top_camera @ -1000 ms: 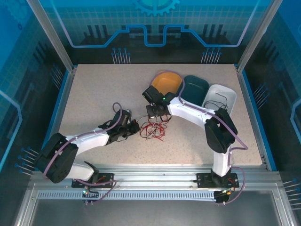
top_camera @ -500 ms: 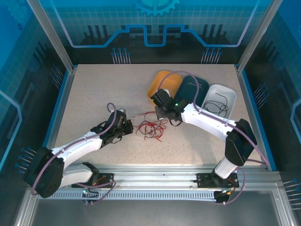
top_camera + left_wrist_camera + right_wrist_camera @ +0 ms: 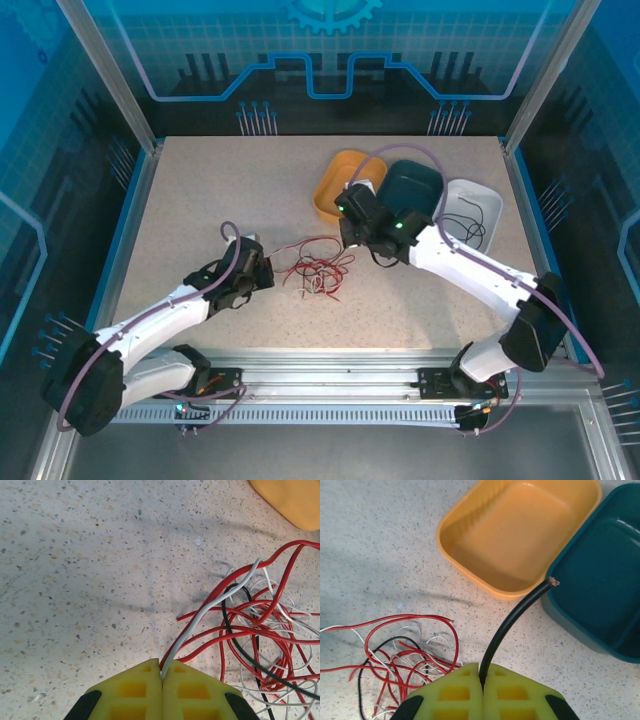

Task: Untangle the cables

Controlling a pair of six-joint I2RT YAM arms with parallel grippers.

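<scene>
1. The cables [image 3: 318, 268] are thin, glossy, flexible strands in red, white and black. They are looped in one loose tangle at the middle of the top view, on the speckled beige tabletop [image 3: 200, 200]. I cannot count the strands.
2. My left fingers [image 3: 132, 690], two yellow plastic blocks with square pockets, are pressed together on one white and one red cable [image 3: 200, 625] that run up and right into the tangle.
3. My right fingers [image 3: 452, 692], also yellow, pinch one black cable [image 3: 512, 617]; its cut end sits where two trays meet.
4. Three smooth, rounded plastic trays stand at upper right: one orange tray [image 3: 330, 190], one teal tray [image 3: 420, 185], one white tray [image 3: 480, 200].
</scene>
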